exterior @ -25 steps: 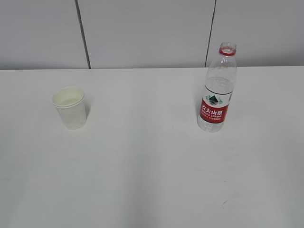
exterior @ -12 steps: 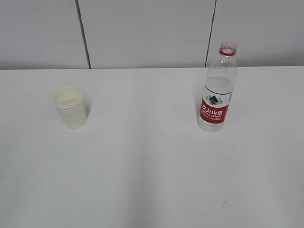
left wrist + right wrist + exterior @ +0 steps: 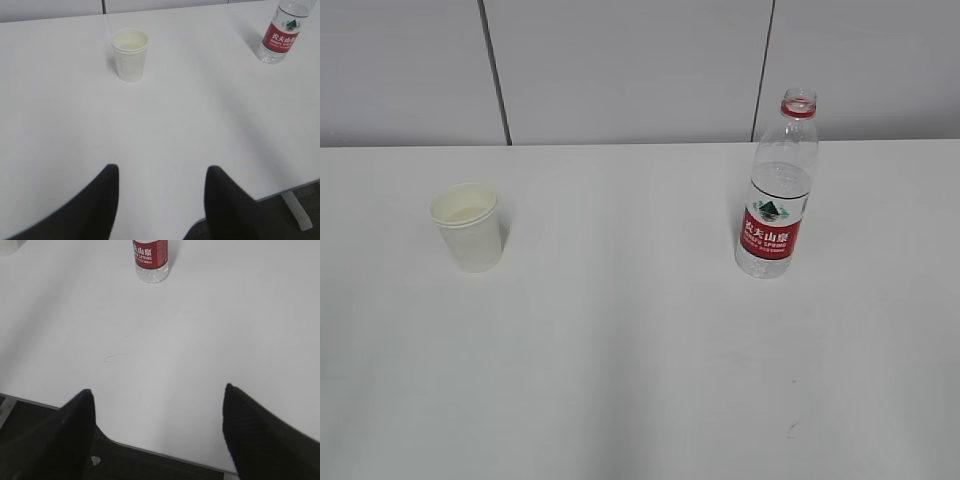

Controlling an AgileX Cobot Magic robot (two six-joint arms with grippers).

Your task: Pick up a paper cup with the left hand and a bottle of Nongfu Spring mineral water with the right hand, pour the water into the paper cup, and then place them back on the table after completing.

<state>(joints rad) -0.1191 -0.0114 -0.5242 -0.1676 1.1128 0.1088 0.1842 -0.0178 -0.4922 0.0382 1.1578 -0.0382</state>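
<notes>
A white paper cup (image 3: 469, 227) stands upright on the left of the white table (image 3: 640, 350); it also shows in the left wrist view (image 3: 130, 54), with no liquid to be seen inside. An uncapped Nongfu Spring bottle (image 3: 777, 195) with a red label stands upright on the right, partly filled with water; it shows in the left wrist view (image 3: 282, 32) and the right wrist view (image 3: 150, 259). My left gripper (image 3: 162, 172) is open and empty, near the table's front edge, far from the cup. My right gripper (image 3: 157, 395) is open and empty, over the front edge, far from the bottle. Neither arm shows in the exterior view.
A grey panelled wall (image 3: 620, 70) runs behind the table. The table's front edge (image 3: 150, 452) and a white table leg (image 3: 295, 210) show in the wrist views. A faint scratch (image 3: 114, 356) marks the tabletop.
</notes>
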